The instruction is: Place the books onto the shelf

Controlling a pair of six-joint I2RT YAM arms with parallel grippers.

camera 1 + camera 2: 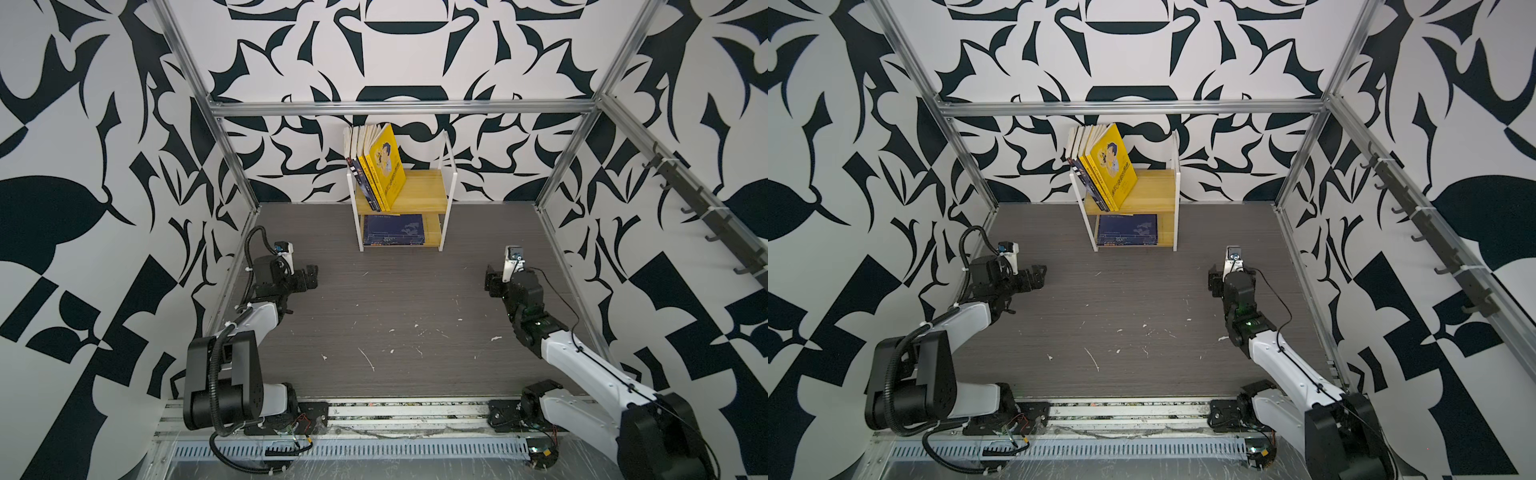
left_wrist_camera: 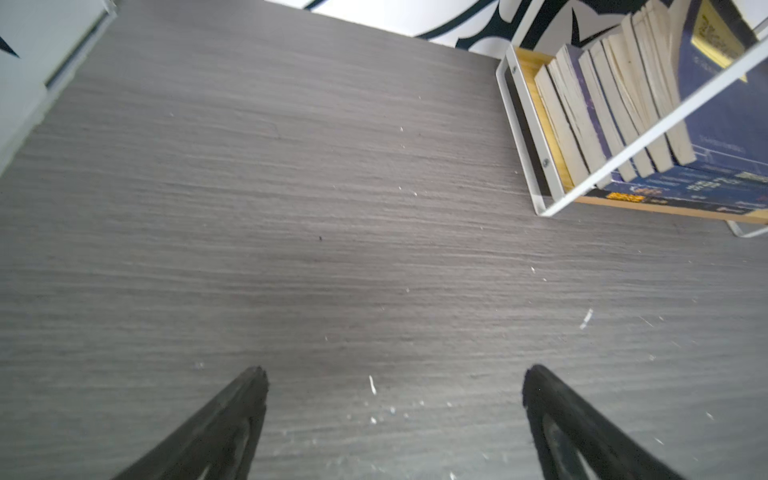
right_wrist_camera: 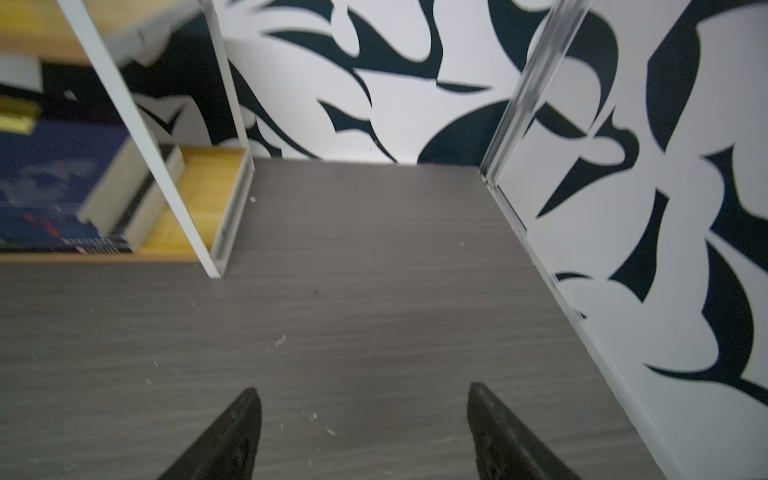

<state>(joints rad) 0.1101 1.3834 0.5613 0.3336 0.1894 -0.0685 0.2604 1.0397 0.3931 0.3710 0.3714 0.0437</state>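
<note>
Grey wood-grain counter point(image 1: 395, 316) fills the foreground, marked only with pale flecks; no book lies on it in any view.

At the front edges, the left arm point(image 1: 266, 316) and right arm point(image 1: 528, 307) sit folded low, one on each side. The left jaws stand wide apart and hold nothing; the left wrist view shows only counter between them. The right jaws are also parted, a little less widely, and are likewise empty in the right wrist view. Both point toward the back.

Past a broad stretch of open counter, the shelf point(image 1: 428, 187) stands against the patterned back wall point(image 1: 395, 54), centred between the two arms and well apart from both. Neither arm is clearly nearer.

The books point(image 1: 374, 166) are all on it, as far as can be seen. On the upper board a row stands on end, packed at the left side and leaning against the left of the frame, long axes upright but tilted. A yellow book point(image 1: 390, 166) with a cartoon figure is the outermost of the row, its cover facing right. The right half of that board is bare. On the lower board, navy books point(image 1: 392, 228) lie flat in a stack, long edges running across the shelf.

So the books lie ahead of and above both pairs of jaws, already shelved. The task looks finished, with nothing left to pick up.
</note>
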